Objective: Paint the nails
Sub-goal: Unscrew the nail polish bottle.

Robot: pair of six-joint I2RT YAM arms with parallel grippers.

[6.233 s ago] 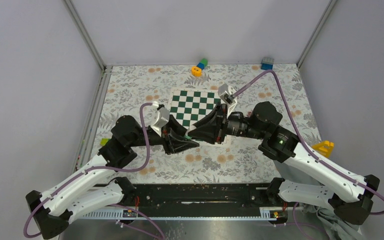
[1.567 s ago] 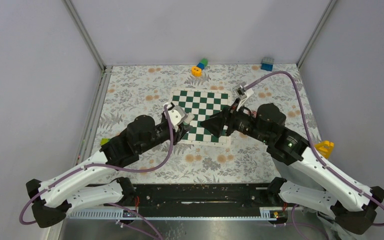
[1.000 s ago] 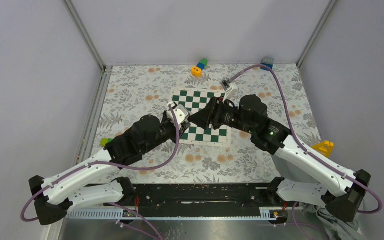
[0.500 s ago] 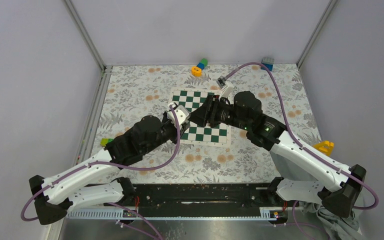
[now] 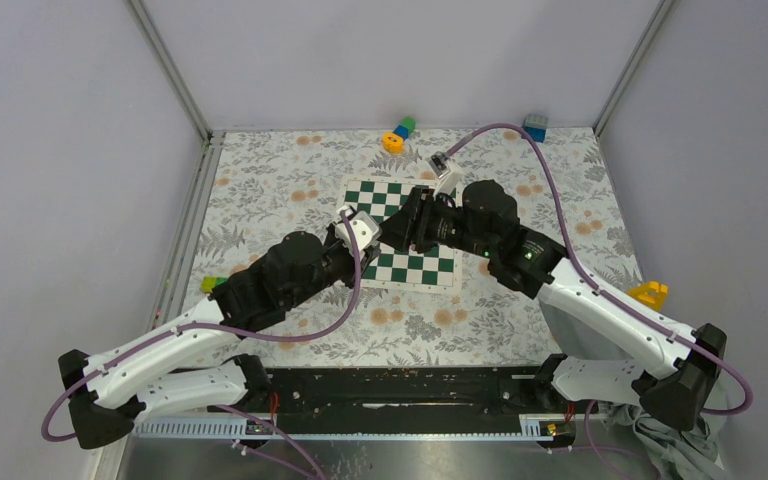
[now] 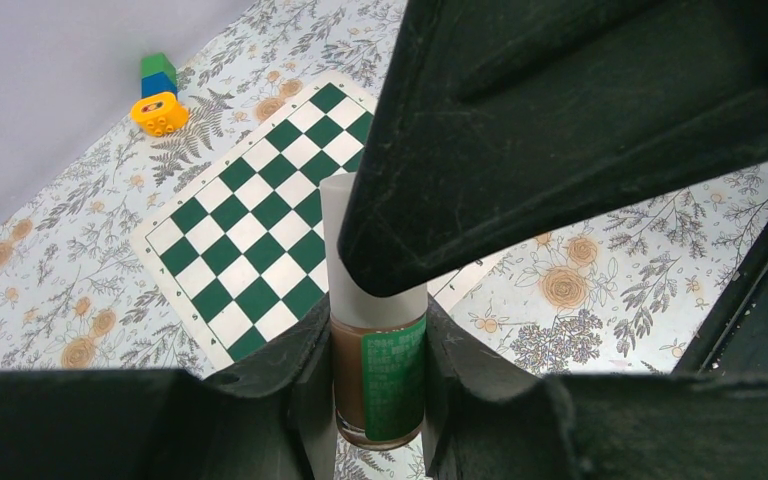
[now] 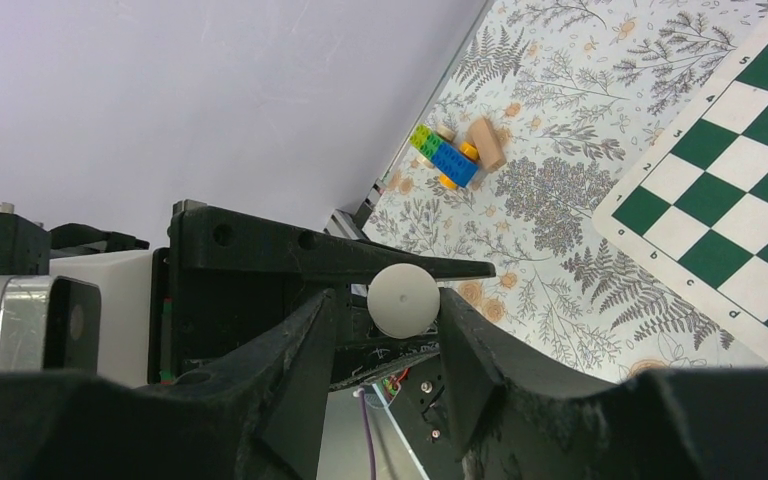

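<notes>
A nail polish bottle (image 6: 378,385) with brownish polish, a green label and a white cap (image 6: 345,240) stands upright between my left gripper's (image 6: 378,332) jaws, which are shut on its glass body. My right gripper (image 7: 388,305) straddles the cap (image 7: 403,299). The cap touches its right finger, and a gap shows on the left side. In the top view both grippers, left (image 5: 363,232) and right (image 5: 402,230), meet over the near left part of the green-and-white chessboard (image 5: 380,195). No hand or nails are in view.
An orange, blue and green block stack (image 5: 397,134) and a blue block (image 5: 534,126) lie by the back wall. A yellow piece (image 5: 648,293) sits at the right. A small green piece (image 5: 208,284) lies at the left, beside other blocks (image 7: 455,155).
My right gripper has moved left across the chessboard and come down around the bottle's cap. My left gripper has kept the bottle almost still over the last second.
</notes>
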